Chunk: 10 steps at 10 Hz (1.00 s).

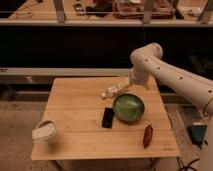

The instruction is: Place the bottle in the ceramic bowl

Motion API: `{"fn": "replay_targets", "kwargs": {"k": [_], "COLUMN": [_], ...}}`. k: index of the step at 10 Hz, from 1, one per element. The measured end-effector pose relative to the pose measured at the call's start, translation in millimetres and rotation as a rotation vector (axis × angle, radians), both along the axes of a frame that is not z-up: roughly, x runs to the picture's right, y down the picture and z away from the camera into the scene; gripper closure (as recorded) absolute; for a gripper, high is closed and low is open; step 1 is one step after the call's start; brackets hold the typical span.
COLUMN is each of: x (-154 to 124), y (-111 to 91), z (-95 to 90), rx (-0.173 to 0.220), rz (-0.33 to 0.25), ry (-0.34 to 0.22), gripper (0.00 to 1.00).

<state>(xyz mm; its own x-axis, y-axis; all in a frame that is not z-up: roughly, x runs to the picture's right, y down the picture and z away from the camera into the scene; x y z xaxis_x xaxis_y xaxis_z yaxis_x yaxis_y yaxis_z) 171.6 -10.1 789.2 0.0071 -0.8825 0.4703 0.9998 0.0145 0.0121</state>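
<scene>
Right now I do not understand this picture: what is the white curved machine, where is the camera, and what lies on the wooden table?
The white jointed machine is the single arm of a mobile robot, reaching in from the right. There is one picture only, from a camera looking down at the light wooden table; where it is mounted is not known. The arm ends in a gripper, at the far side of the table, beside one end of a small slim whitish bottle. The bottle sits slanted just behind a round glossy green bowl; I cannot tell whether it is gripped. Left of the bowl lies a flat black phone, to its right front a red-brown pepper-shaped object, and at the near left corner a whitish cylindrical cup.
</scene>
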Motion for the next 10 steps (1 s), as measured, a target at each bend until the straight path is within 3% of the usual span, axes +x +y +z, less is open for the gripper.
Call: {"fn": "replay_targets", "kwargs": {"k": [10], "x": [3.1], "y": [0.0], "z": [0.8], "rx": [-0.008], "rz": [0.009], "ry": [0.011], "gripper": [0.2]}}
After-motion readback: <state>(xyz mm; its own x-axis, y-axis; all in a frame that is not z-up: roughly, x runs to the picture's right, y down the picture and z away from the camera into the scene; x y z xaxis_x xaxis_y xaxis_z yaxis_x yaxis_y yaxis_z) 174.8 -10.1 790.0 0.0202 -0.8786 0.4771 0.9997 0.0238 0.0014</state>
